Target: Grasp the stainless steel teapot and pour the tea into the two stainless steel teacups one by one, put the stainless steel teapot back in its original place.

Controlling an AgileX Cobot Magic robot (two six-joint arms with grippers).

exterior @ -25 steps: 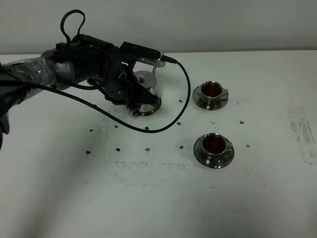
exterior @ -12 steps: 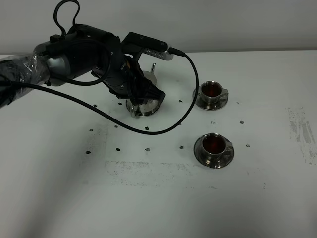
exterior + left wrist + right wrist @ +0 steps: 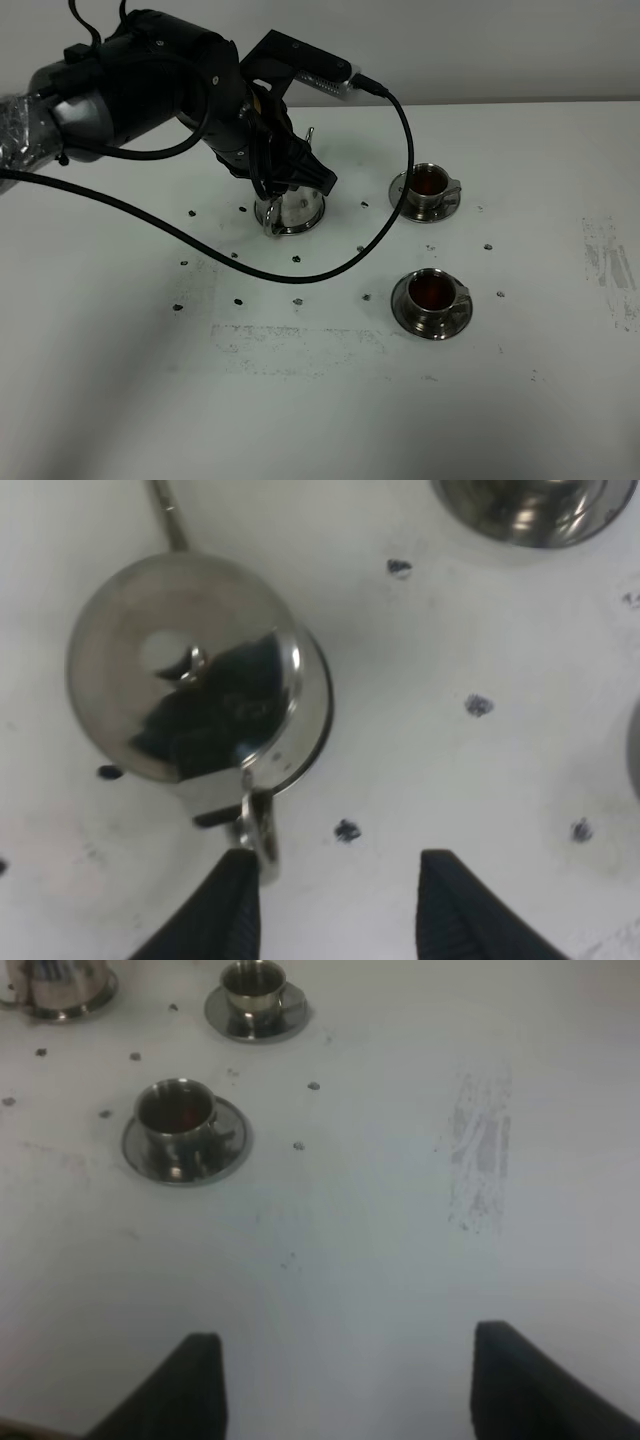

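The stainless steel teapot [image 3: 292, 210] stands upright on the round steel dish [image 3: 312, 222], its original place. From the left wrist the teapot [image 3: 190, 665] is seen from above, lid on, with the dish's rim [image 3: 322, 715] showing beneath. My left gripper [image 3: 340, 905] hovers over it, open, the loop handle [image 3: 258, 830] just off one fingertip and not gripped. Both stainless steel teacups [image 3: 428, 183] [image 3: 433, 291] sit on saucers to the right, each holding reddish tea [image 3: 432, 290]. My right gripper [image 3: 350, 1380] is open over bare table, far from the cups [image 3: 180, 1110].
A black cable [image 3: 390, 190] from the left arm loops down over the table between the teapot and the far cup. Small dark specks [image 3: 297, 300] dot the white table. A grey scuffed patch [image 3: 610, 265] marks the right side.
The left arm has lifted up and back from the teapot, turning as it rises. The teapot stays on its dish, and the cups have not moved.
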